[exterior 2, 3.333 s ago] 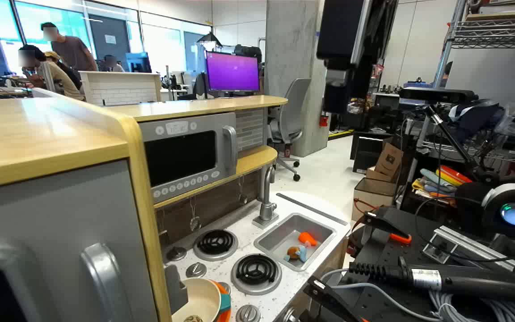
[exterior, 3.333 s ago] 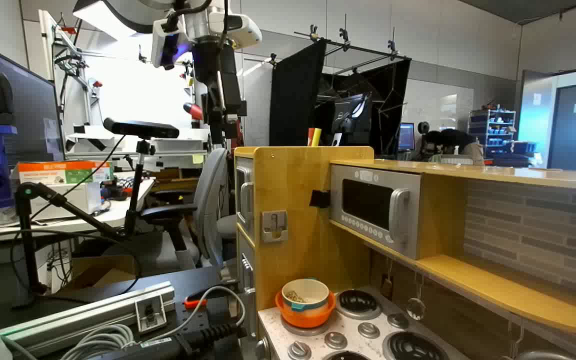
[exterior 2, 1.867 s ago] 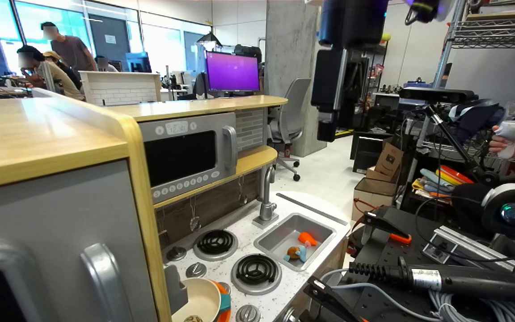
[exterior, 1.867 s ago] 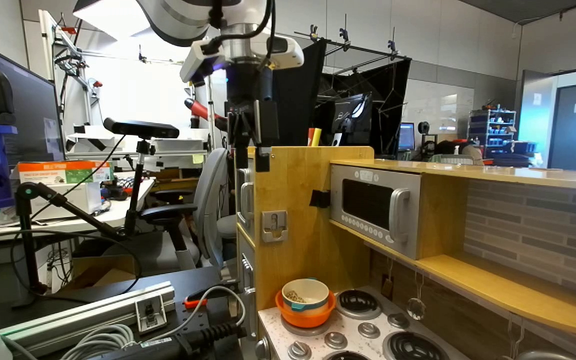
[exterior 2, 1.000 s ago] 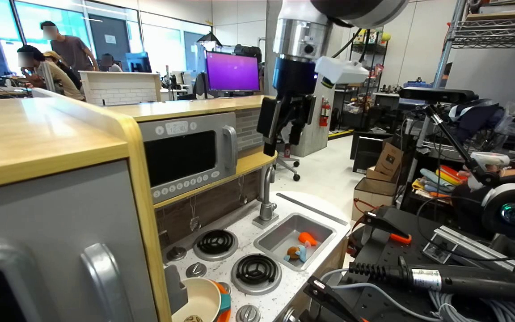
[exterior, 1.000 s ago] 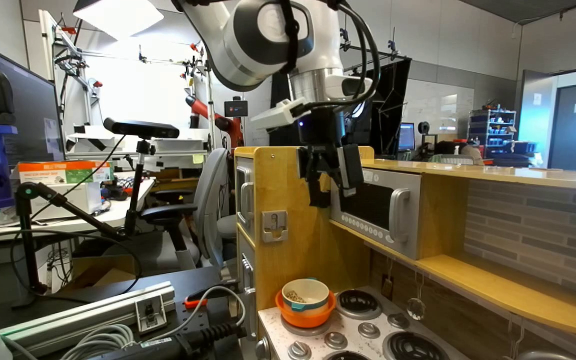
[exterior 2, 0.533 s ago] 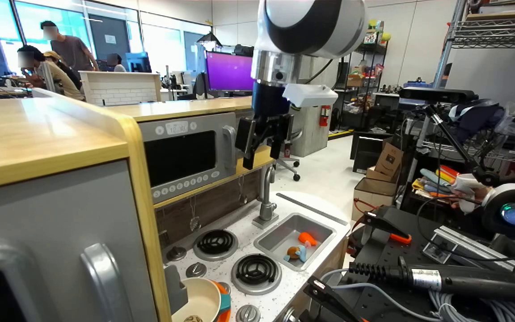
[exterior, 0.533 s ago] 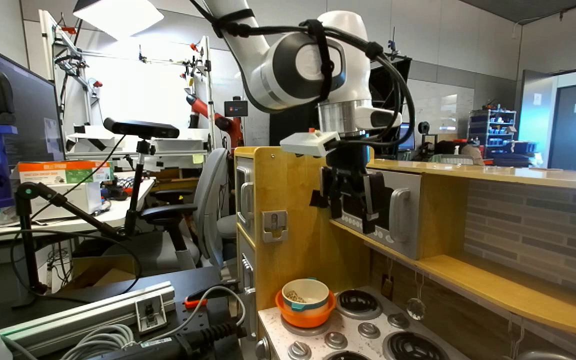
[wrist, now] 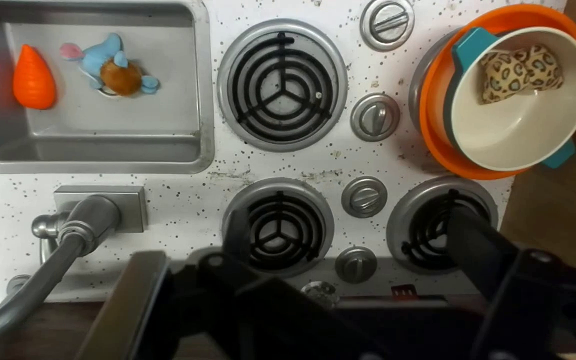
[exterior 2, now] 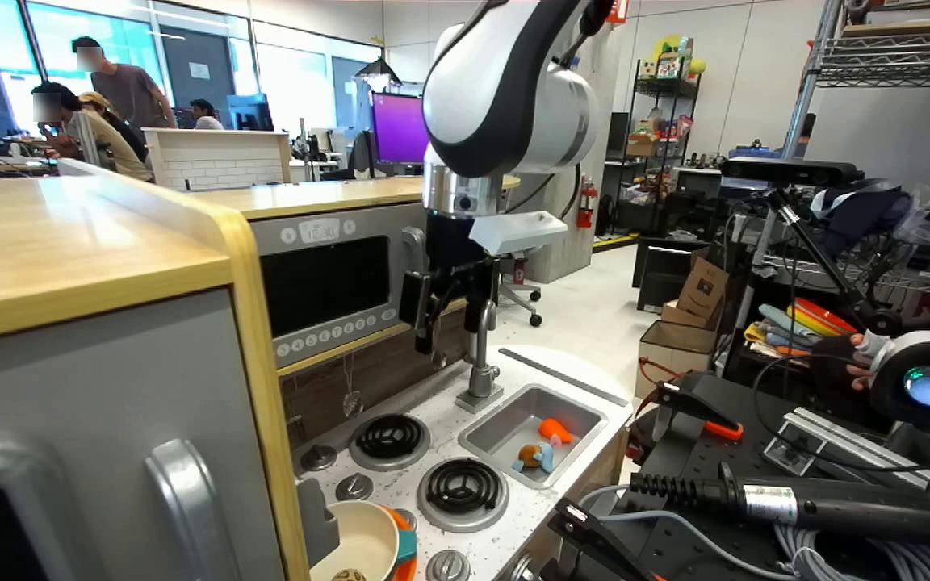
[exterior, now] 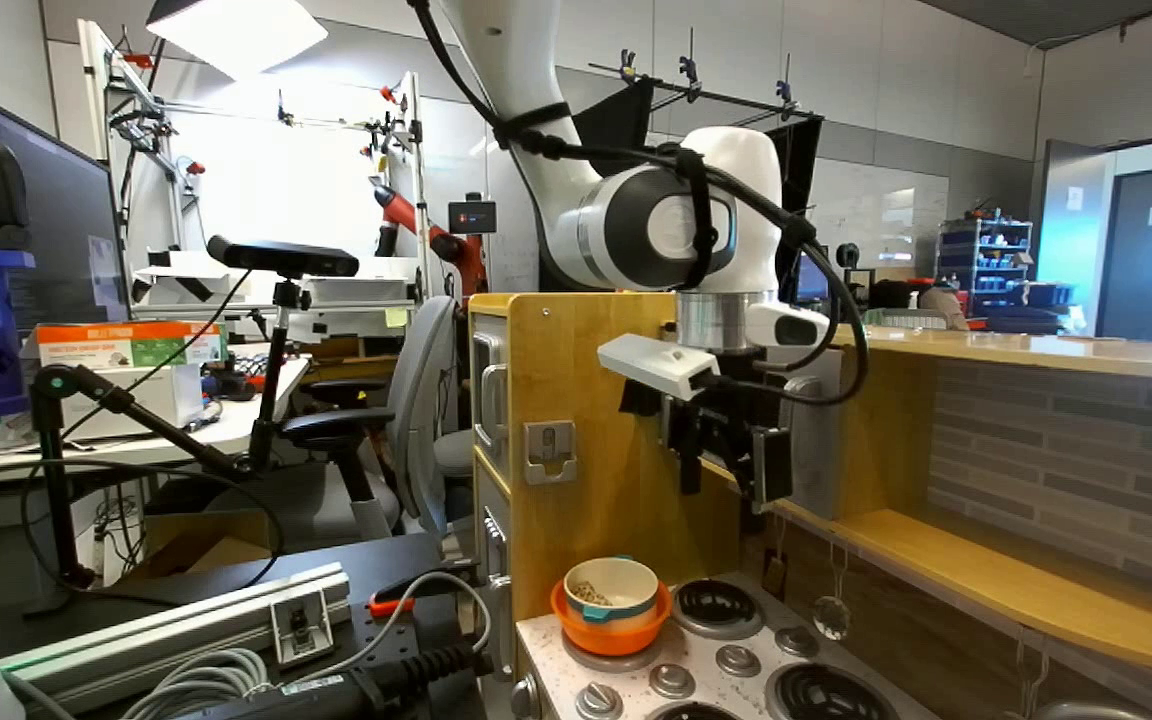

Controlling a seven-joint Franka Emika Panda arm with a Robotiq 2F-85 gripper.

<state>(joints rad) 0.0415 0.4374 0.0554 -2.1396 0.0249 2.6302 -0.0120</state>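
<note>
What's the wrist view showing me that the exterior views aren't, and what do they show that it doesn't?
Only the wrist view: the leopard-print item in full; the exterior views catch just part of it.
Only the exterior views: the microwave door and the white arm above the gripper.
Shared: the open gripper, the cream pot in the orange bowl, and stove burners. The toys in the sink also show in an exterior view.
</note>
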